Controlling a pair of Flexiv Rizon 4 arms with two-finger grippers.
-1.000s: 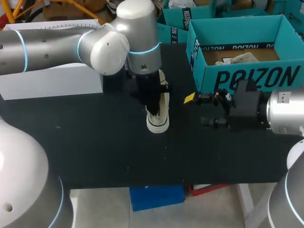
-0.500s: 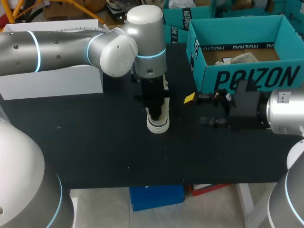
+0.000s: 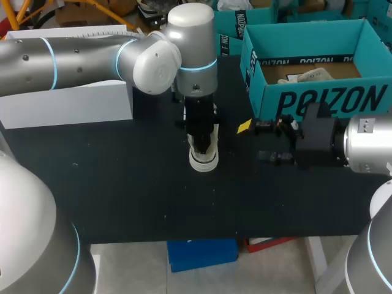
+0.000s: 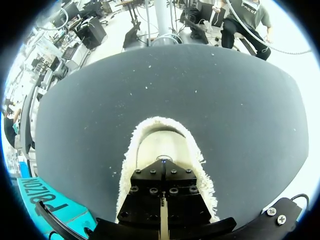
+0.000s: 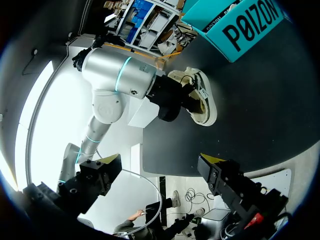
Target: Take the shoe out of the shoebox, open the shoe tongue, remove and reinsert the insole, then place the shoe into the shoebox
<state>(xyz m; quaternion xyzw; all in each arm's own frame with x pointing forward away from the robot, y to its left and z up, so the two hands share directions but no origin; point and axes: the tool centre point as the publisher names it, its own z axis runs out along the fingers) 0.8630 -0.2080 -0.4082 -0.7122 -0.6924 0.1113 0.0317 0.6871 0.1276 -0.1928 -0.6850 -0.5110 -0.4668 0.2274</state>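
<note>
Reaching down into the shoe (image 3: 203,160) on the worktop (image 3: 122,184) at centre frame, my left hand (image 3: 201,136) seemingly sought the insole; its grip was shut. My right hand (image 3: 264,142) hung spread and empty below the shoebox (image 3: 318,101).

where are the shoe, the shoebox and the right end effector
shoe (image 3: 203,160), head view, white toe end
shoebox (image 3: 361,98), head view, teal front wall
right end effector (image 3: 253,142), head view, midway between its fingertips

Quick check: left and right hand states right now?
Left hand: at the shoe opening, closed.
Right hand: open, holding nothing.
</note>
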